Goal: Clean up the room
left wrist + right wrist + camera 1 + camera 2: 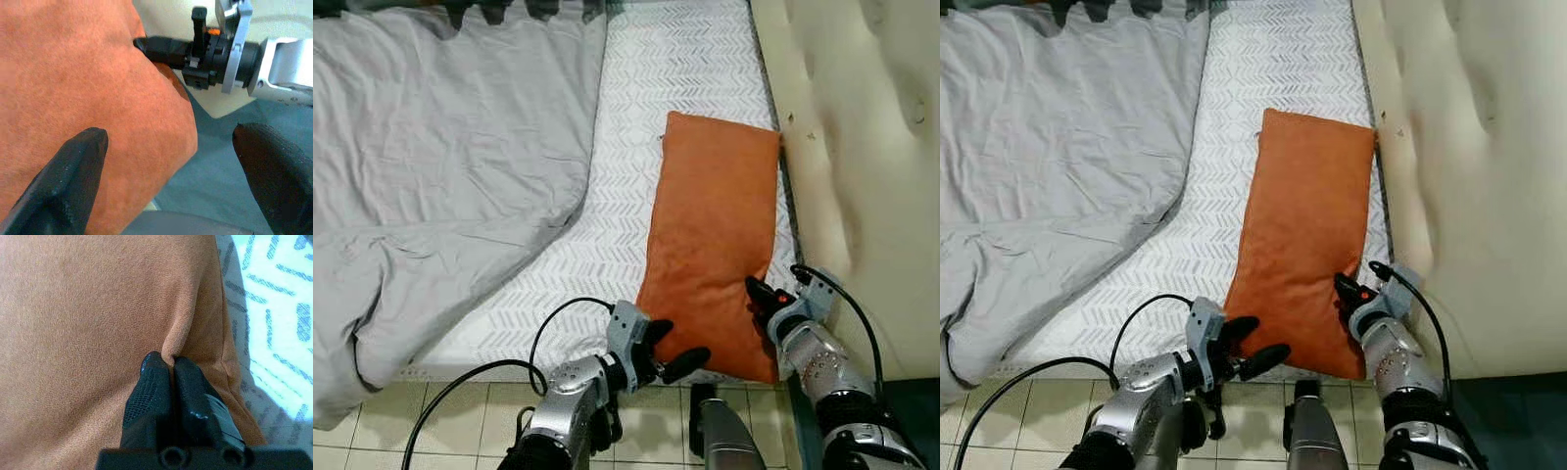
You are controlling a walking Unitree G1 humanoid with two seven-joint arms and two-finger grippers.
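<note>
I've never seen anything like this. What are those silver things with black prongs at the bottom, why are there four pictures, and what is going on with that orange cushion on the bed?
The silver things are a humanoid robot's two arms; the prongs are its gripper fingers. The two wide pictures come from cameras in its head, looking down at a bed. The two close-ups come from cameras on its wrists.

On the patterned mattress lie a rumpled grey duvet and an orange pillow, beside a cream padded headboard.

The right gripper is shut, pinching a fold of the pillow's fabric, as its wrist picture shows. The left gripper is open at the pillow's near corner, one finger over the fabric.
</note>
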